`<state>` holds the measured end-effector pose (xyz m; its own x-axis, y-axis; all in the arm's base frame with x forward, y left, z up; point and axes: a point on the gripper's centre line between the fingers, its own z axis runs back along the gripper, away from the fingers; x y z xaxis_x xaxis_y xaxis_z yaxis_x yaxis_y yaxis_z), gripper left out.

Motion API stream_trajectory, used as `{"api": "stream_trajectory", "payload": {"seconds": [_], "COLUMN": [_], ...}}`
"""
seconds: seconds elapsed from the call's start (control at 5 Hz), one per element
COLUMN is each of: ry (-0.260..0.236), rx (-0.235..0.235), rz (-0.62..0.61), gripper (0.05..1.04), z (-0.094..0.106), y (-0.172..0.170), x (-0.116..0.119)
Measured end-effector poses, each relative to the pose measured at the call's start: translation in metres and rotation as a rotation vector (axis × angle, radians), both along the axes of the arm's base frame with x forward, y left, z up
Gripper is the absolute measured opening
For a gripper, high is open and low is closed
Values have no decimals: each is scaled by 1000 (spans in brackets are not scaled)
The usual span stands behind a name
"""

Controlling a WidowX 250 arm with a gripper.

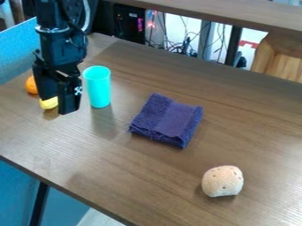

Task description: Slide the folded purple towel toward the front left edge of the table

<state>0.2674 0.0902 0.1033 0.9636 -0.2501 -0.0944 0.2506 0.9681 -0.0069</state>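
Speckled beige lump (222, 181), rounded and matte, sits near right on the wood-grained table (141, 176). Folded purple terry cloth (167, 120) lies mid-table; far left stands a smooth turquoise cup (98, 87), just beside the gripper (59, 105), whose open or closed state I cannot tell. Yellow thing (48, 103) and orange ball (31, 85) are partly hidden by it.

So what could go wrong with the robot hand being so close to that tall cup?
The gripper is right beside the tall cup, so a sideways bump might tip it over. The yellow thing is on the table, lower than the gripper, and might get nudged or slip. The orange thing looks round, so it could roll if something pushes it.
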Motion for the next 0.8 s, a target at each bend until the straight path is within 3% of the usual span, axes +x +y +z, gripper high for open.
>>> {"api": "stream_trajectory", "payload": {"seconds": [0.2, 0.4, 0.6, 0.8], "ry": [22, 27, 8, -27], "rx": [-7, 15, 59, 150], "rz": [2, 7, -9, 48], "gripper": [1001, 1001, 1001, 1001], "z": [-6, -9, -14, -25], "y": [0, -5, -25, -54], "x": [-1, 14, 40, 55]}}
